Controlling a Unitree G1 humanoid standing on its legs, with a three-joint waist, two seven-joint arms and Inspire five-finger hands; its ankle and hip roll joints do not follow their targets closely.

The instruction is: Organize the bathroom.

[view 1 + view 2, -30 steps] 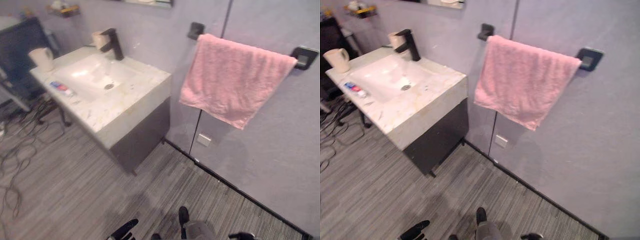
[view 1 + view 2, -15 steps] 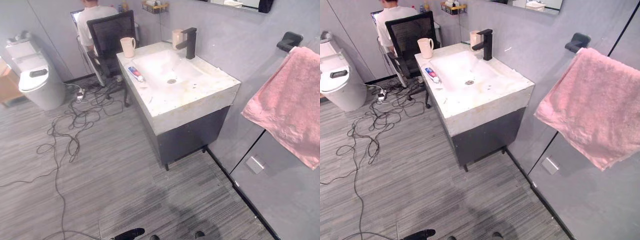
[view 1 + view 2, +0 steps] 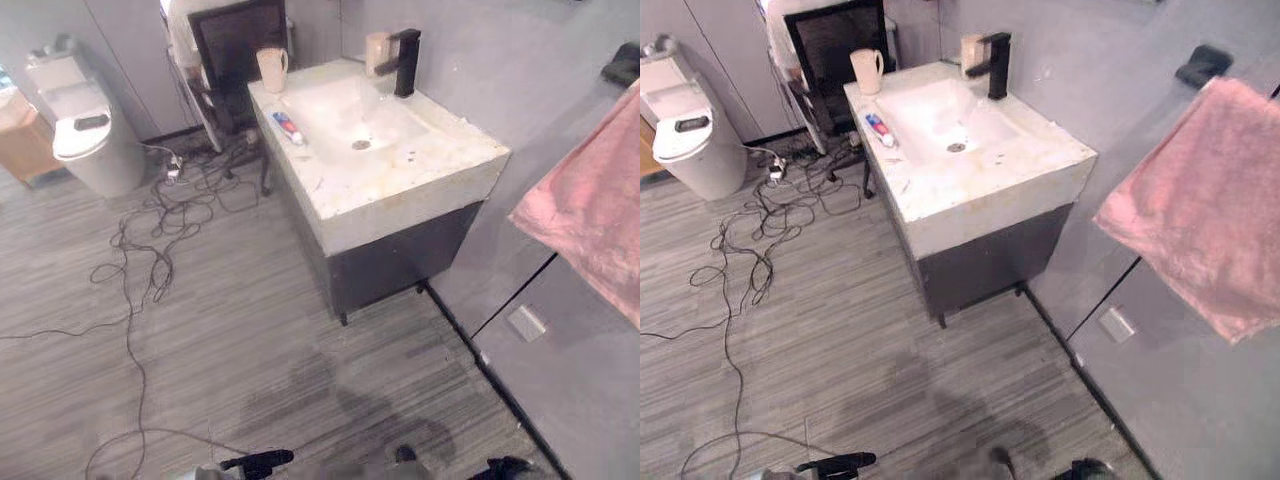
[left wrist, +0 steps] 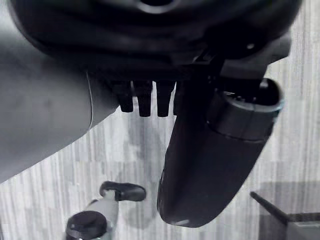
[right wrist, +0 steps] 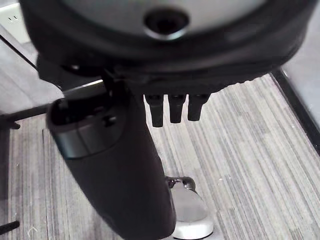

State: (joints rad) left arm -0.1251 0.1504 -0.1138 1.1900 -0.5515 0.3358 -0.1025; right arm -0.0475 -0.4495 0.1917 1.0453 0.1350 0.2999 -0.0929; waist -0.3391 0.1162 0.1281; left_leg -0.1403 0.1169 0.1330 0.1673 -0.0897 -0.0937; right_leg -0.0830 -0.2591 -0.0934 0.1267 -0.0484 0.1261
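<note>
A white marble washstand [image 3: 440, 175] on a dark cabinet stands against the grey wall. A toothpaste tube [image 3: 287, 127] lies on its left rim beside the basin. A cream cup [image 3: 271, 68] stands at the far left corner, and a second cup [image 3: 377, 50] is next to the black faucet [image 3: 405, 62]. A pink towel [image 3: 1200, 200] hangs on a wall bar at the right. My left hand [image 4: 210, 165] and right hand [image 5: 115, 175] hang low over the floor, fingers relaxed, holding nothing, far from the washstand.
A white toilet [image 3: 85, 140] stands at the far left. A black office chair [image 3: 835, 45] with a person seated in it is behind the washstand. Loose cables [image 3: 150, 230] trail over the striped floor. A wall socket [image 3: 1117, 322] sits low under the towel.
The camera has swung from the towel wall to the washstand and room, then tilted slightly. The things themselves have not moved, and both hands stay low.
</note>
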